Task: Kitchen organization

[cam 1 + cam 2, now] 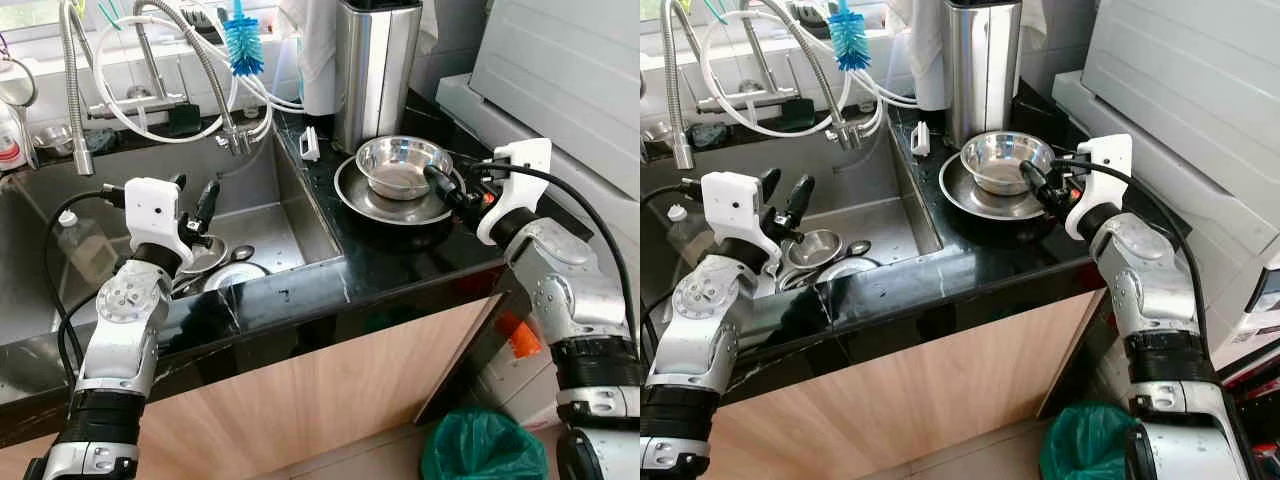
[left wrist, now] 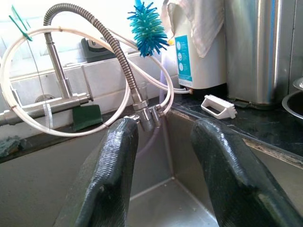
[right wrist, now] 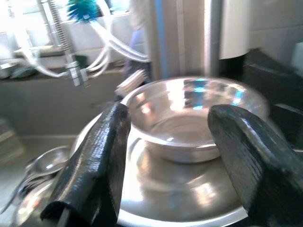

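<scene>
A steel bowl (image 1: 403, 165) sits inside a wider steel plate (image 1: 372, 206) on the black counter (image 1: 400, 255), right of the sink. My right gripper (image 1: 447, 188) is open at the bowl's right rim, and in the right wrist view its fingers (image 3: 102, 156) frame the bowl (image 3: 189, 123). My left gripper (image 1: 195, 198) hangs open above the sink (image 1: 280, 215), empty, over a small steel bowl (image 1: 207, 256), a plate (image 1: 238, 273) and a spoon (image 1: 243, 253). In the left wrist view its fingers (image 2: 106, 179) point toward the faucet hose (image 2: 120, 61).
A tall steel canister (image 1: 377, 60) stands behind the plate. A white scrub brush (image 1: 309, 143) lies on the sink's edge, and a blue bottle brush (image 1: 243, 45) hangs in front of the tap hoses. A plastic bottle (image 1: 85, 245) lies in the sink. A green bin bag (image 1: 483, 447) is on the floor.
</scene>
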Controlling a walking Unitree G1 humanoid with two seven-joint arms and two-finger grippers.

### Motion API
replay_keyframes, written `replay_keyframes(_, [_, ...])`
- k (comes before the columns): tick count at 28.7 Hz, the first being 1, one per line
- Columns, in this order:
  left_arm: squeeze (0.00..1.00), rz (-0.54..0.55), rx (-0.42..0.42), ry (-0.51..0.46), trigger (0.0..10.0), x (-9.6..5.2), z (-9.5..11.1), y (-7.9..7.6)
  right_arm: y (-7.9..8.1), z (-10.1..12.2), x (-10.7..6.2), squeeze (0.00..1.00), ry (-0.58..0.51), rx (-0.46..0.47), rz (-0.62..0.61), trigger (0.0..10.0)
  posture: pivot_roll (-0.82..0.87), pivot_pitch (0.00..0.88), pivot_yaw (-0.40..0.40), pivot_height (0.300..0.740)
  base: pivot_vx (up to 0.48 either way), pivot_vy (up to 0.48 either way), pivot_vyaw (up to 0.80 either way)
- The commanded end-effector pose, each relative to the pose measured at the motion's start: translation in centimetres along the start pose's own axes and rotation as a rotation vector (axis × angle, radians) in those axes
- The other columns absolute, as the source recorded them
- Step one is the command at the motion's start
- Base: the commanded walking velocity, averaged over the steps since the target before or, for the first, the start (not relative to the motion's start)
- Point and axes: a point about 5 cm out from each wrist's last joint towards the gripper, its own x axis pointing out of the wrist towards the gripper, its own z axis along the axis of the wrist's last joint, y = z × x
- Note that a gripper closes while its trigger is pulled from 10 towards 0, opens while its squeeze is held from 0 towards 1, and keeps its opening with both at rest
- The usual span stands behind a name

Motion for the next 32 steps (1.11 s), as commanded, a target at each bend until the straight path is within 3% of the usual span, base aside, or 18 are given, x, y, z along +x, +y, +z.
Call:
replay_keyframes(1, [0.0, 0.014, 0.011, -0.017, 10.0, 0.2, 0.8, 0.5, 0.8, -0.2, -0.2, 0.0, 0.013, 0.0, 0.077, 10.0, 0.04, 0.026, 0.038, 0.74, 0.0, 0.0, 0.0])
replay_keyframes(12, [0.0, 0.006, 0.007, -0.01, 10.0, 0.2, 0.7, 0.3, 1.0, -2.0, -1.1, 0.0, 0.082, -0.017, 0.155, 10.0, 0.04, 0.017, 0.039, 0.74, 0.0, 0.0, 0.0])
replay_keyframes(28, [0.0, -0.015, -0.014, 0.015, 10.0, 0.2, 0.4, 0.0, 0.3, -3.5, -1.3, 0.0, 0.147, -0.009, 0.148, 10.0, 0.05, 0.013, 0.038, 0.74, 0.0, 0.0, 0.0])
replay_keyframes(32, [0.0, -0.025, -0.014, 0.024, 10.0, 0.2, 0.3, -0.1, 1.0, -3.6, -1.4, 0.0, 0.149, -0.02, 0.182, 10.0, 0.04, 0.017, 0.038, 0.74, 0.0, 0.0, 0.0])
